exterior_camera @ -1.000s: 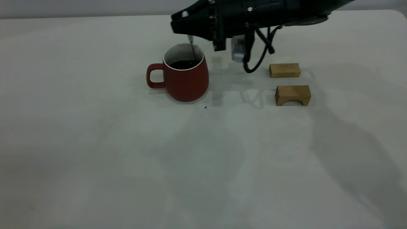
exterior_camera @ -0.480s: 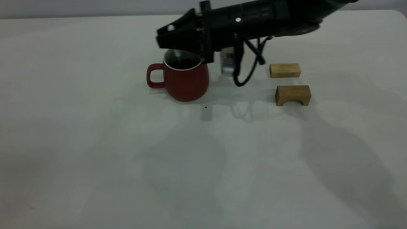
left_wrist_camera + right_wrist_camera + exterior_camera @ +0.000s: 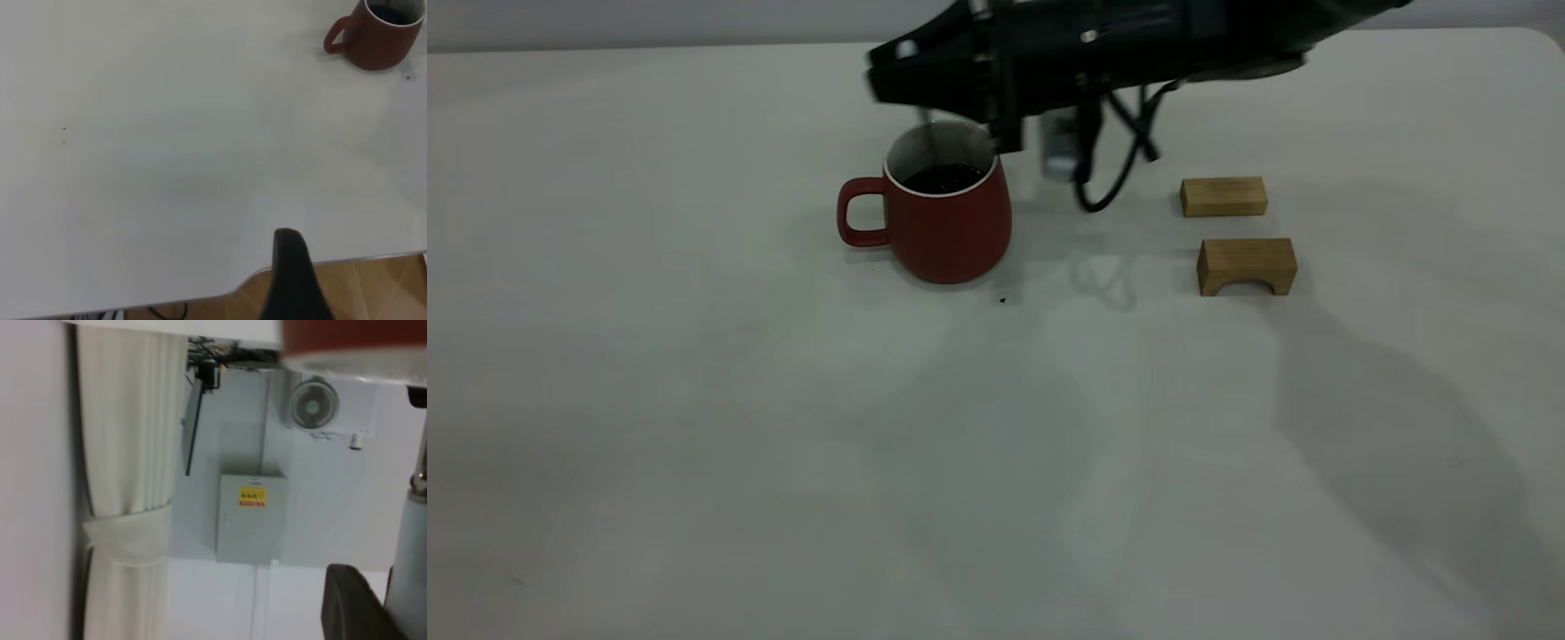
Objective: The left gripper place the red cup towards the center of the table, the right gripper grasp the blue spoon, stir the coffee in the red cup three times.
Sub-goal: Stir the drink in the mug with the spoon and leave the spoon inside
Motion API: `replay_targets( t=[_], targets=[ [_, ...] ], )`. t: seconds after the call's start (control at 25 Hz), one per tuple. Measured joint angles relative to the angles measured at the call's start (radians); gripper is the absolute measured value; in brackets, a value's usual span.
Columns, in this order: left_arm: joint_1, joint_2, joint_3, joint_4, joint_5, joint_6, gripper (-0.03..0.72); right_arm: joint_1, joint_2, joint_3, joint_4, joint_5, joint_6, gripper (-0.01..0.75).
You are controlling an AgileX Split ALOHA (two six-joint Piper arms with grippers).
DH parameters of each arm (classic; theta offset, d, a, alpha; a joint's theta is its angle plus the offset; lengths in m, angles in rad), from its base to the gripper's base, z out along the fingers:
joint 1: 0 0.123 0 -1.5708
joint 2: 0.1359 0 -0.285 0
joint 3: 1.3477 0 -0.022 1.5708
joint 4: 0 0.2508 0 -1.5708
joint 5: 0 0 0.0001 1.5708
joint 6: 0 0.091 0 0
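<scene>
While the red cup (image 3: 947,218) stood near the middle of the worktop (image 3: 694,400) with coffee (image 3: 943,179) in it, the blue spoon (image 3: 932,140) dipped its grey stem inside, pinched in the right claw (image 3: 907,76) above the rim. Placement looked done and stirring under way; how many turns remained could not be judged. Only the left wrist view showed the left claw (image 3: 293,280), parked well apart at the worktop's edge; whether it was wide or narrow could not be told.

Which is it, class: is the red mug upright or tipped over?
Upright: the red mug stands on its base, mouth upward, holding dark coffee.
</scene>
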Motion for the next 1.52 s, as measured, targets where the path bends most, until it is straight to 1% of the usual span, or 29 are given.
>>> replay_targets(
  t=[0.12,0.32,0.44,0.72,1.0,1.08,1.12,1.2,1.28,1.4,1.44,1.52],
  targets=[
    [0.0,0.0,0.0,0.0,0.0,0.0,0.56,-0.038,-0.014,0.018,-0.043,0.001,0.001,0.126],
    [0.0,0.0,0.0,0.0,0.0,0.0,0.56,-0.038,-0.084,0.139,-0.044,0.0,0.001,0.126],
    [0.0,0.0,0.0,0.0,0.0,0.0,0.56,-0.024,-0.092,0.171,-0.042,0.0,0.003,0.126],
    [0.0,-0.001,0.0,0.0,0.0,0.0,0.56,0.06,-0.081,0.172,0.027,-0.001,0.02,0.126],
    [0.0,-0.001,0.0,0.0,0.0,0.0,0.56,0.061,-0.061,0.172,0.034,-0.007,0.017,0.126],
    [0.0,-0.001,0.0,0.0,0.0,0.0,0.56,0.061,-0.061,0.171,0.036,-0.007,0.01,0.138],
    [0.0,-0.001,0.0,0.0,0.0,0.0,0.56,0.061,-0.06,0.171,0.036,-0.007,-0.001,0.151],
    [0.0,-0.001,0.0,0.0,0.0,0.0,0.56,0.061,-0.06,0.171,0.035,-0.007,-0.054,0.211],
    [0.0,-0.001,0.0,0.0,0.0,0.0,0.56,0.061,-0.06,0.171,0.027,-0.007,-0.136,0.307],
    [0.0,-0.001,0.0,0.0,0.0,0.0,0.56,0.062,-0.069,0.171,-0.005,-0.007,-0.264,0.43],
    [0.0,-0.001,0.0,0.0,0.0,0.0,0.56,0.062,-0.077,0.171,-0.021,-0.007,-0.301,0.461],
    [0.0,-0.001,0.0,0.0,0.0,0.0,0.56,0.062,-0.101,0.171,-0.052,-0.007,-0.352,0.498]
  ],
)
